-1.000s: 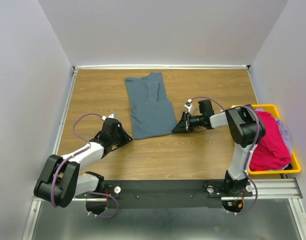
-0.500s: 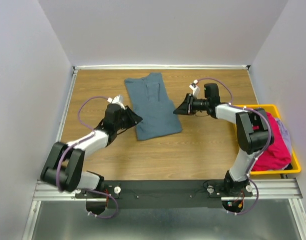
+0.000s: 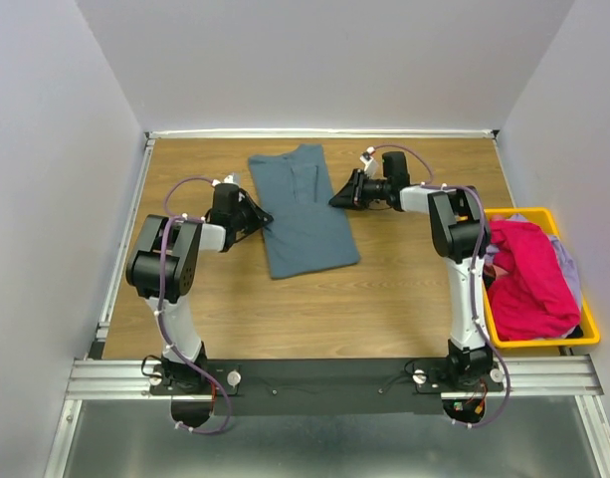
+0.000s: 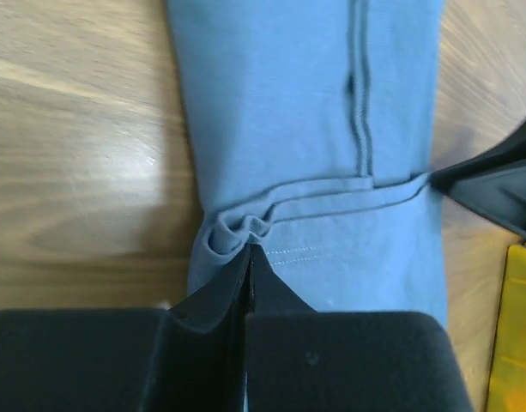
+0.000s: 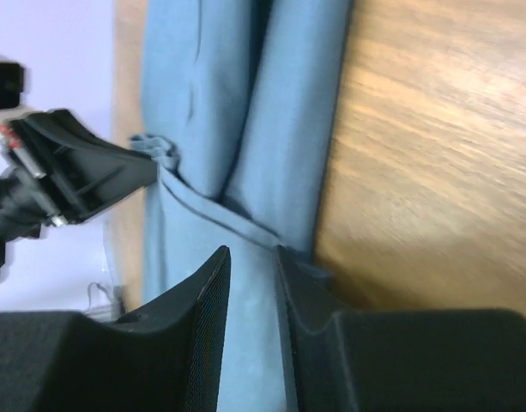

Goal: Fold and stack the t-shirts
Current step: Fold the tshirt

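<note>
Left jaws now seemingly pinch the slate t-shirt [image 3: 305, 214], edge puckered.

The left gripper [image 3: 257, 216] is swinging in from the near-left of the table [image 3: 414, 289] to the left edge of the slate-blue t-shirt [image 3: 306, 224] and pinching a small bunch of it; the right gripper [image 3: 335, 199] is climbing from the hem corner to the right edge, jaws narrowly parted.

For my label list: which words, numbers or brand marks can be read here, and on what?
No text can be read.
The slate blue-grey cloth t-shirt and the yellow plastic bin show no print.
The small white tag at the right wrist is too small to read.
</note>
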Action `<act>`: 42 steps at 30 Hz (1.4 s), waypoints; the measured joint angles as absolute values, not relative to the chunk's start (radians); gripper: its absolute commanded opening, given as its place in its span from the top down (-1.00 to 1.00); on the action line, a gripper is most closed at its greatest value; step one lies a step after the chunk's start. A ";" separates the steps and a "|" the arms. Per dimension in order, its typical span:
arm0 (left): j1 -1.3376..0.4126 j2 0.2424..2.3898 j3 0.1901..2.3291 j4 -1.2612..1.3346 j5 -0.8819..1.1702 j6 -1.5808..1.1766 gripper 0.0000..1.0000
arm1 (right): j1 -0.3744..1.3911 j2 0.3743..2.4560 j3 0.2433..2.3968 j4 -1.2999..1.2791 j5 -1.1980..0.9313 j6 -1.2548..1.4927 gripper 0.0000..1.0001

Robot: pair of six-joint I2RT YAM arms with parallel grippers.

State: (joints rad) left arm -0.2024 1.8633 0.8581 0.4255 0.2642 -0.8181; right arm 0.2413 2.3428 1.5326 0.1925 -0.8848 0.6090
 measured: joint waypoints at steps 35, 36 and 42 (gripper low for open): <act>-0.374 1.655 0.637 0.643 0.393 -0.799 0.54 | 0.148 1.808 0.881 0.329 -0.832 0.698 0.18; -0.374 1.655 0.599 0.658 0.390 -0.813 0.57 | 0.151 1.806 0.849 0.341 -0.836 0.702 0.18; -0.367 1.660 0.470 0.706 0.352 -0.887 0.75 | 0.155 1.835 0.727 0.362 -0.840 0.698 0.21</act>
State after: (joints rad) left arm -0.3668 1.6600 0.4698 0.7055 0.3515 -0.8867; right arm 0.1555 1.8355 0.7269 0.3618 -0.8402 0.6983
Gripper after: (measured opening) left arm 0.155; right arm 0.405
